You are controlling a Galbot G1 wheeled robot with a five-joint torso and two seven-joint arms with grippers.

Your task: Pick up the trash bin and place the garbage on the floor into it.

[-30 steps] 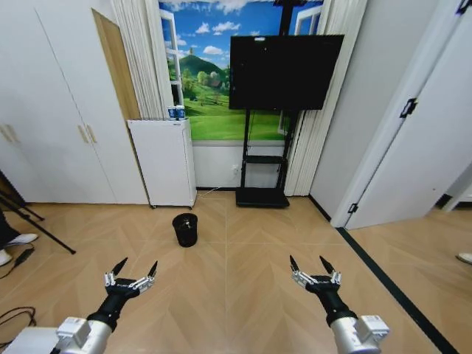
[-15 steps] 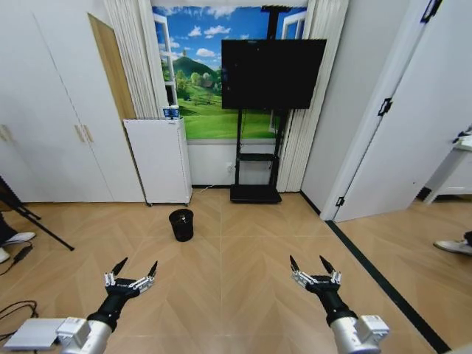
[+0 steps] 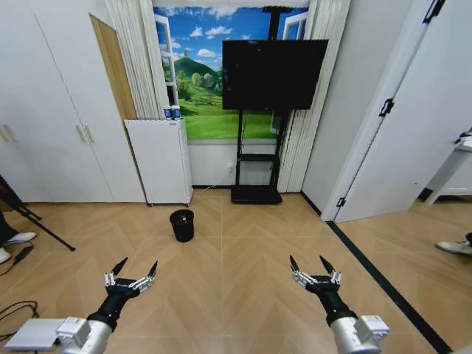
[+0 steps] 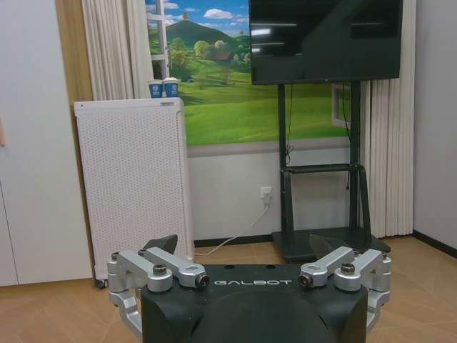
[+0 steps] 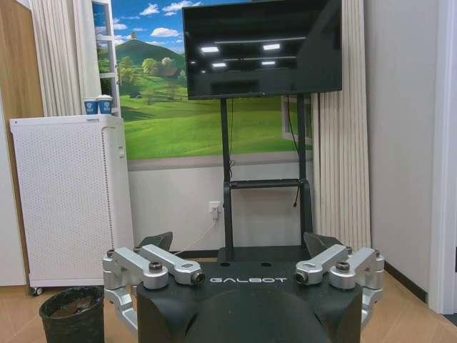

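The trash bin (image 3: 182,225), small, round and black with a glossy liner, stands on the parquet floor (image 3: 236,287) ahead and slightly left, well beyond both arms; the right wrist view catches the trash bin (image 5: 71,314) low beside the white appliance. My left gripper (image 3: 133,270) is held out low on the left, open and empty. My right gripper (image 3: 313,267) is held out low on the right, open and empty too. Each wrist view looks over its own spread fingers: left gripper (image 4: 253,250), right gripper (image 5: 239,243). The garbage is out of view.
A tall white perforated appliance (image 3: 160,162) with blue cups (image 3: 172,113) on top stands against the back wall. A TV on a black stand (image 3: 271,81) is to its right. Tripod legs (image 3: 33,221) and cables (image 3: 15,313) lie at the left; a door is at the right.
The head view has shifted between one second ago and now, so the bin sits slightly higher in frame and more of the right-hand room shows. Both grippers hold the same pose.
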